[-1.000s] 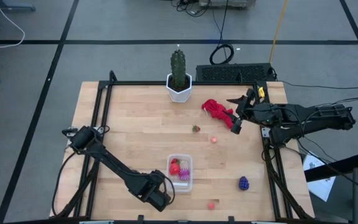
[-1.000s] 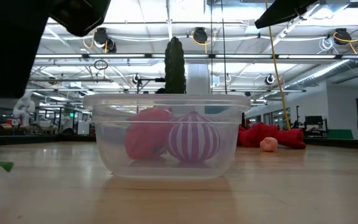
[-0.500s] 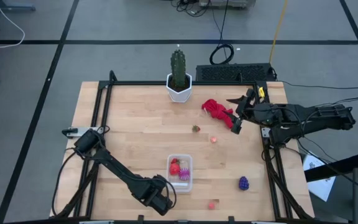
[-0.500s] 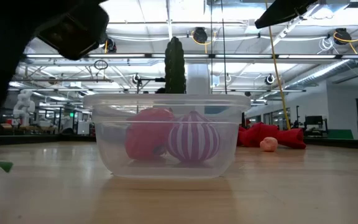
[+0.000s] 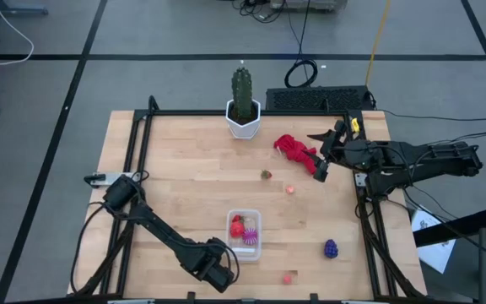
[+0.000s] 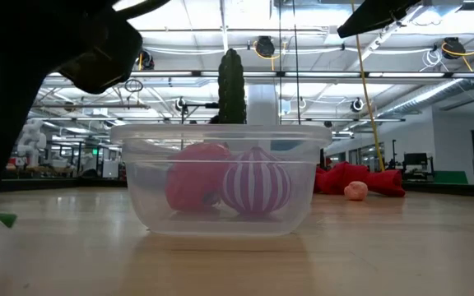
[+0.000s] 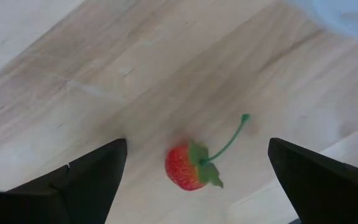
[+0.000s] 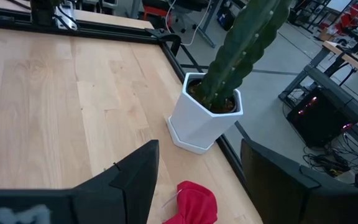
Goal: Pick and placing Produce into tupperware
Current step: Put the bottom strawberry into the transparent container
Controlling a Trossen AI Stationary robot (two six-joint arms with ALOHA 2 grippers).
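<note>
Tupperware (image 5: 245, 234) holds three produce pieces; left gripper (image 5: 218, 274), jaws spread wide, has shifted slightly beside it, now above a strawberry (image 7: 187, 168). Right gripper (image 5: 320, 171), half-open and empty, waits near red cloth (image 5: 296, 148).

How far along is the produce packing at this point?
Done: a small strawberry, a larger red piece and a magenta striped piece sit in the tupperware. In hand: nothing; the open left claw hovers over a stemmed strawberry. Left: that one, a small strawberry, two pink pieces, the grape bunch. Right claw waits by the red cloth.
</note>
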